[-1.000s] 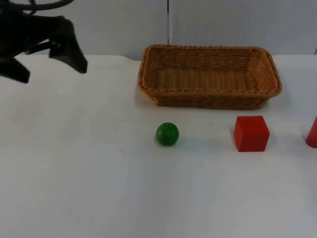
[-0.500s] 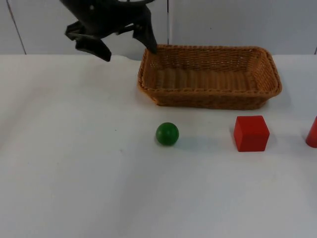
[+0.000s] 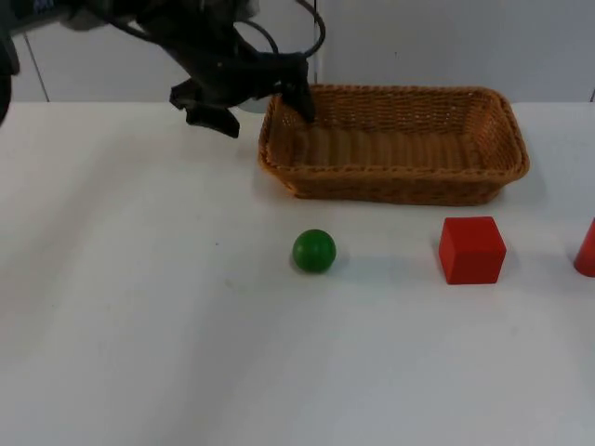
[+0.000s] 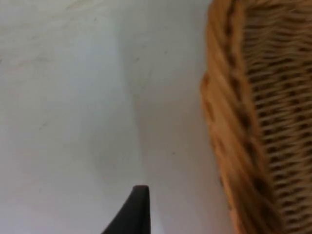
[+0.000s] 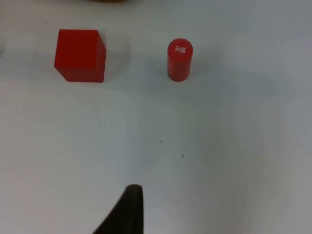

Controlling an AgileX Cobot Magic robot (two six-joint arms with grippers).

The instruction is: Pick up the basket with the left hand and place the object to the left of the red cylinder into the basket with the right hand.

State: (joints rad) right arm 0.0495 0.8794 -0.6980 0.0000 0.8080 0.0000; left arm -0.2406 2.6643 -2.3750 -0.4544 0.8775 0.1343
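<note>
Left gripper jaws open astride basket rim; right jaws open.

The left arm reaches in from the upper left in the top view, bent low over the surface. Its left pincer hangs with fingers spread wide apart, one finger pointing down on the right and the other lower and to the left. The left wrist view shows one black fingertip. The right wrist view shows a fingertip of the right pincer above the surface.
</note>
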